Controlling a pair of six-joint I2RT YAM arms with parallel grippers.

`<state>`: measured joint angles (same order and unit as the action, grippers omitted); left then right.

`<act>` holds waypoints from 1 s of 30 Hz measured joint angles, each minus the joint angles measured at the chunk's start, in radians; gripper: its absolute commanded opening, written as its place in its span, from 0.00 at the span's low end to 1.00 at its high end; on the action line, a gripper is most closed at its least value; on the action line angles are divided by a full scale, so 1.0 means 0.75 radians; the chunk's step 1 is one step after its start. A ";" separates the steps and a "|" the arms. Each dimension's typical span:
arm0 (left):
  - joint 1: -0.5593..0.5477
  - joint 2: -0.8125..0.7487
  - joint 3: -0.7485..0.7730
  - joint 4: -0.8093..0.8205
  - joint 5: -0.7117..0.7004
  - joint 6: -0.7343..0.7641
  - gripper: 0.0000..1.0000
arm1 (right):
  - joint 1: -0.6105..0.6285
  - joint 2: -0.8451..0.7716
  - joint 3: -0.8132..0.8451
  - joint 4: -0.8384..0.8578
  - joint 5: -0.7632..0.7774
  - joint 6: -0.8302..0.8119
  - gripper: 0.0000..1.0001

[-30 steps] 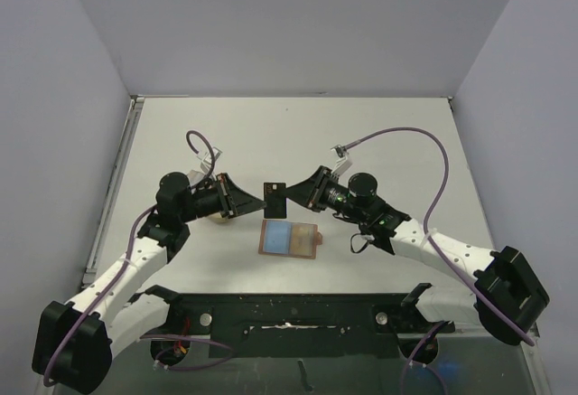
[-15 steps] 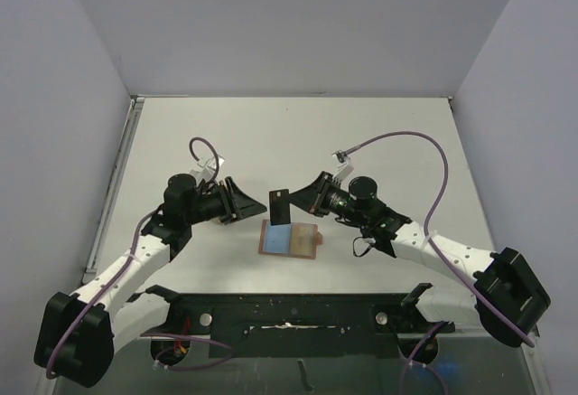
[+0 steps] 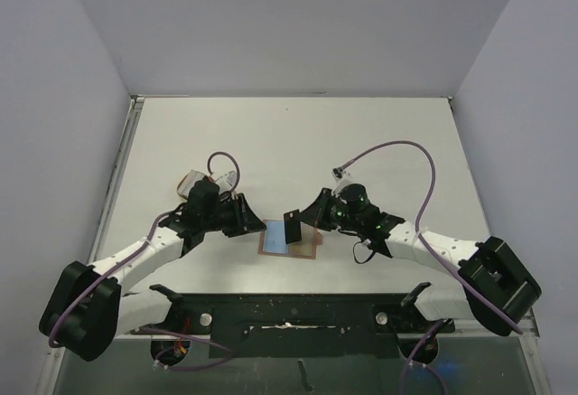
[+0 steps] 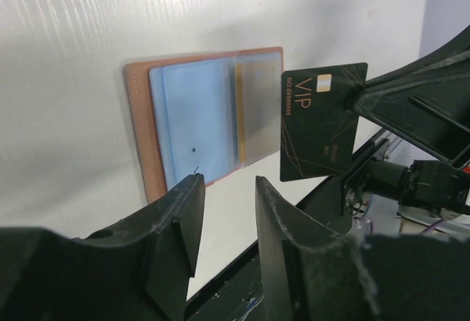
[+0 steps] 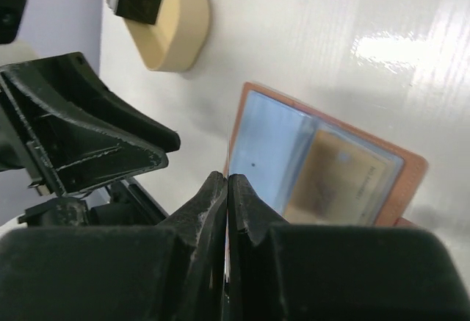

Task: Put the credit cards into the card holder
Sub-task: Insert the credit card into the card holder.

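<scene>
Above the worktop's [image 3: 361,142] card holder [image 4: 138,137], two cards [image 4: 198,115] inside, a black card [image 4: 319,123] is being gripped by the right pincer [image 5: 225,189], the left pincer [image 4: 229,189] newly opened.

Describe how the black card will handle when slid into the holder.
Probably stiff: the black card stands out flat and unbent from the right tool, pinched at one edge. Its smooth face looks slippery, so it may pivot in that pinch. Thin and likely light; the open holder could shift if pushed.
</scene>
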<state>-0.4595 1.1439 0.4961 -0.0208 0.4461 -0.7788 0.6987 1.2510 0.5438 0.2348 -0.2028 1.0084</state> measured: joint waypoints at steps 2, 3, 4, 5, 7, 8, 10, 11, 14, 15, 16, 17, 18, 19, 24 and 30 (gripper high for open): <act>-0.042 0.036 0.000 -0.003 -0.035 0.012 0.26 | -0.005 0.049 -0.010 0.001 -0.003 -0.001 0.00; -0.063 0.053 0.000 -0.005 -0.052 0.016 0.23 | -0.006 0.069 -0.017 0.002 -0.006 -0.002 0.00; -0.081 0.069 0.000 -0.005 -0.071 0.020 0.19 | -0.008 0.087 -0.025 0.003 -0.011 -0.004 0.00; -0.098 0.083 -0.001 -0.005 -0.090 0.024 0.17 | -0.011 0.107 -0.031 0.003 -0.015 -0.004 0.00; -0.121 0.105 -0.008 0.004 -0.119 0.033 0.15 | -0.019 0.138 -0.036 0.005 -0.027 -0.006 0.00; -0.129 0.115 -0.015 0.008 -0.134 0.036 0.13 | -0.024 0.152 -0.038 0.009 -0.034 -0.006 0.00; -0.136 0.135 -0.030 0.011 -0.158 0.039 0.11 | -0.032 0.179 -0.040 0.018 -0.042 -0.008 0.00; -0.138 0.144 -0.038 0.012 -0.171 0.040 0.11 | -0.034 0.191 -0.040 0.019 -0.046 -0.009 0.00; -0.146 0.156 -0.058 0.013 -0.204 0.044 0.09 | -0.041 0.205 -0.042 0.026 -0.051 -0.009 0.00; -0.151 0.157 -0.066 0.014 -0.212 0.044 0.09 | -0.043 0.205 -0.046 0.031 -0.051 -0.009 0.00; -0.156 0.158 -0.076 0.018 -0.219 0.044 0.09 | -0.043 0.205 -0.049 0.035 -0.053 -0.009 0.00; -0.159 0.161 -0.083 0.024 -0.224 0.044 0.09 | -0.046 0.208 -0.052 0.039 -0.055 -0.009 0.00; -0.164 0.167 -0.090 0.029 -0.230 0.044 0.08 | -0.049 0.213 -0.055 0.049 -0.057 -0.009 0.00; -0.166 0.175 -0.095 0.034 -0.232 0.044 0.08 | -0.050 0.218 -0.058 0.056 -0.058 -0.009 0.00; -0.190 0.222 -0.102 0.055 -0.242 0.044 0.06 | -0.057 0.271 -0.069 0.096 -0.070 -0.008 0.00; -0.216 0.229 -0.102 0.077 -0.257 0.043 0.05 | -0.066 0.306 -0.081 0.148 -0.087 -0.005 0.00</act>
<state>-0.6216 1.3155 0.4194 0.0368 0.2531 -0.7464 0.6495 1.4807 0.4831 0.3458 -0.2680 1.0050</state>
